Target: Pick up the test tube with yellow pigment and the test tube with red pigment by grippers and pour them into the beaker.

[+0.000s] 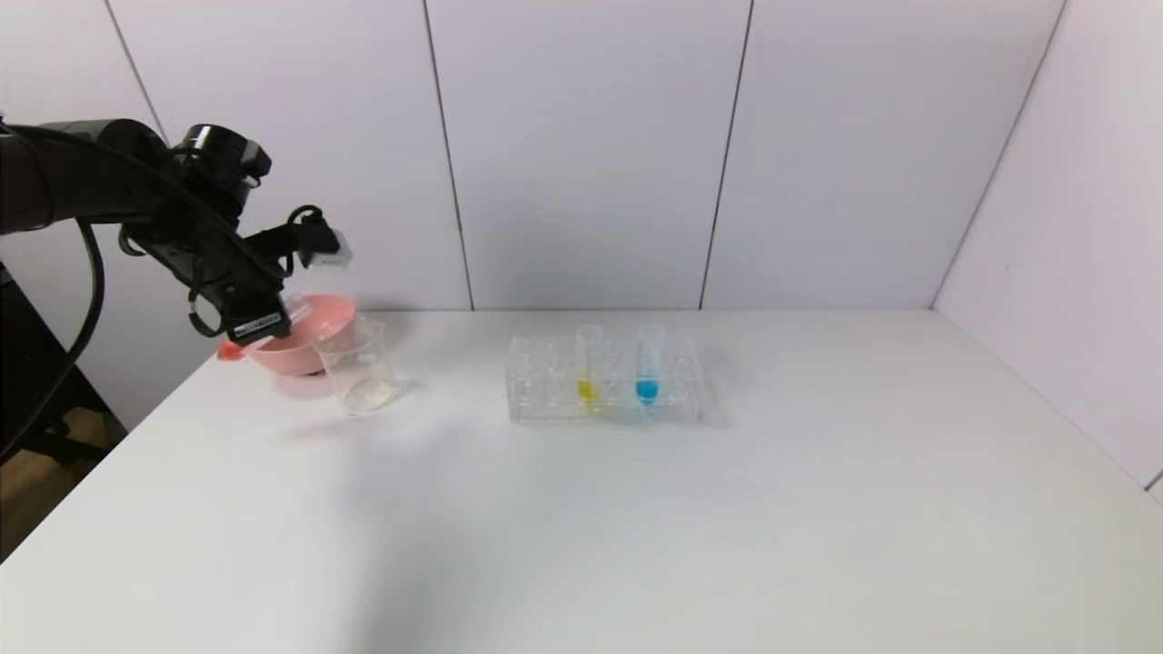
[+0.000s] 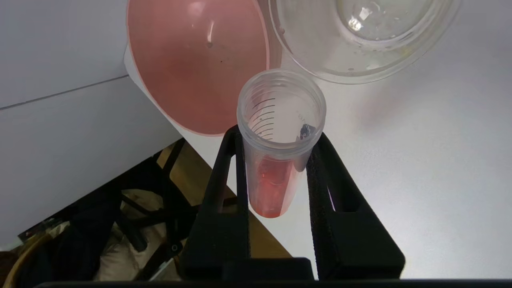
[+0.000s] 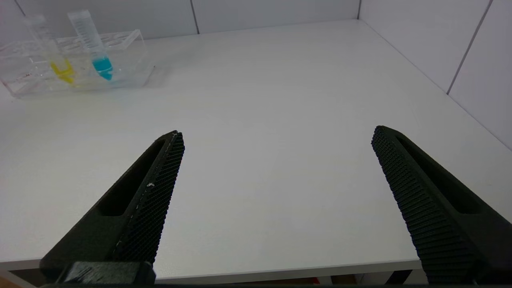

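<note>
Left pincer (image 1: 257,329), raised above the far left corner of the surface (image 1: 581,509), its two black fingers (image 2: 224,188) closed on the sides of the test tube with red pigment (image 2: 276,148); the tube lies tilted, its red-orange liquid pooled at the rounded end nearest the pincer's wrist and its open mouth directed toward the vessels ahead. Just beyond the fingertips sits the pink bowl (image 1: 309,336), and beside it, touching or nearly so, the beaker (image 1: 359,363), standing upright on the surface with only a faint pale film at its bottom. Well to the right of this pincer, the clear tube rack (image 1: 604,381) holds the test tube with yellow pigment (image 1: 588,368) upright, with the blue-liquid tube (image 1: 647,368) just beside it on the right. Right pincer (image 3: 278,140), out of the head view, spread wide with nothing between its fingers, hovering low at the near edge of the surface; the rack stands far ahead of it and to its left.
</note>
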